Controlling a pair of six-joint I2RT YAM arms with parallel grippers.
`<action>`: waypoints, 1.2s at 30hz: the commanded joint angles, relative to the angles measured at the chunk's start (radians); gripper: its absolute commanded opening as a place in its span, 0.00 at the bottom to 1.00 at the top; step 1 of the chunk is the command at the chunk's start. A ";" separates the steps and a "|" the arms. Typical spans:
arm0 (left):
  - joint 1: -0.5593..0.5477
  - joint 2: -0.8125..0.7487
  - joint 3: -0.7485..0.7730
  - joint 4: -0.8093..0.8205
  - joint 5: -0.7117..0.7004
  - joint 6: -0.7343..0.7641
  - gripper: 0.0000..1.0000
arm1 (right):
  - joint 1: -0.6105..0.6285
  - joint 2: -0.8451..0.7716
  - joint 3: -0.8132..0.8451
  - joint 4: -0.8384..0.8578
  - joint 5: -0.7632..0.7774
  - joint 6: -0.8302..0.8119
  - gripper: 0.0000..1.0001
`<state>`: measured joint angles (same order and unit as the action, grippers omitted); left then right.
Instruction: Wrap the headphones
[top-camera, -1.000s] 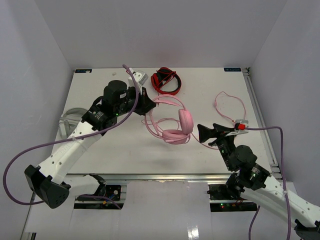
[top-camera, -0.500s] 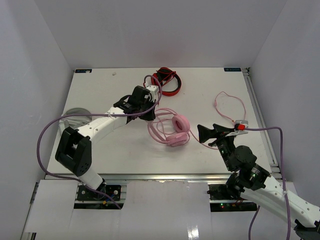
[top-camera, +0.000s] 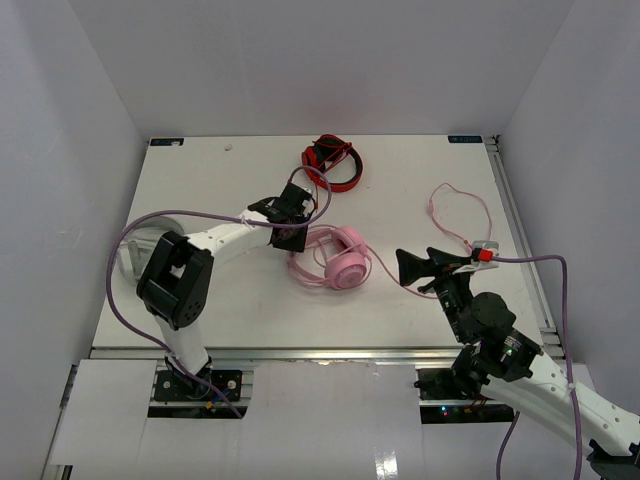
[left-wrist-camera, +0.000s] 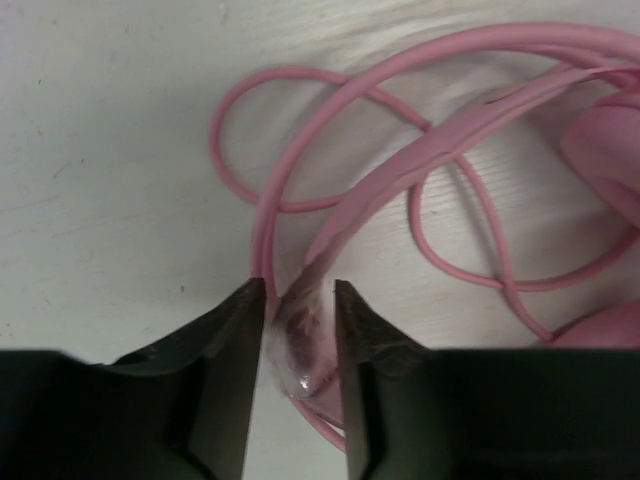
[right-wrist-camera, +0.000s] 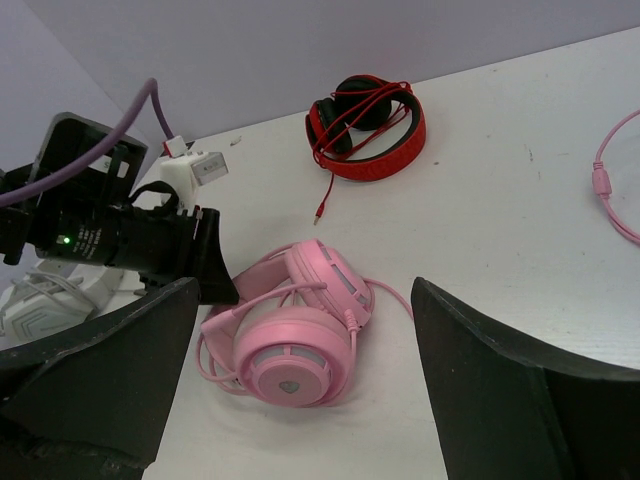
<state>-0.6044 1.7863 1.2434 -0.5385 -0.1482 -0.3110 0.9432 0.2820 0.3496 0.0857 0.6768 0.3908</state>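
The pale pink headphones (top-camera: 338, 262) lie on the white table (top-camera: 220, 190), ear cups stacked close together (right-wrist-camera: 295, 350). Their thin pink cable (left-wrist-camera: 250, 130) loops loosely around the headband (left-wrist-camera: 430, 150). My left gripper (top-camera: 292, 238) is low at the headphones' left side. Its jaws stand a little apart astride the end of the headband, open (left-wrist-camera: 297, 290). In the right wrist view the left gripper (right-wrist-camera: 205, 265) shows as a black block touching the headband. My right gripper (top-camera: 412, 270) hovers to the right of the headphones, wide open and empty (right-wrist-camera: 305, 290).
Red-and-black headphones (top-camera: 333, 163) lie at the back of the table (right-wrist-camera: 370, 125). A loose pink cable (top-camera: 460, 205) curls at the right, ending near a small white-and-red piece (top-camera: 482, 250). Light grey headphones (top-camera: 140, 235) sit at the left edge.
The left arm has swung down and forward, setting the pink headphones a little nearer and more folded together. Its jaws have parted. The right arm has not moved.
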 joint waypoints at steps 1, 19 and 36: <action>-0.005 -0.003 0.031 -0.058 -0.102 -0.033 0.54 | 0.003 -0.015 0.003 0.045 0.006 0.002 0.93; -0.005 0.020 -0.010 -0.054 -0.034 -0.102 0.65 | 0.004 -0.025 0.003 0.043 0.003 0.005 0.93; -0.005 0.063 -0.086 -0.019 -0.033 -0.148 0.58 | 0.003 -0.046 0.003 0.039 -0.002 0.006 0.93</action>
<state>-0.6044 1.8511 1.2010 -0.5814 -0.1875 -0.4434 0.9432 0.2516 0.3496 0.0853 0.6731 0.3923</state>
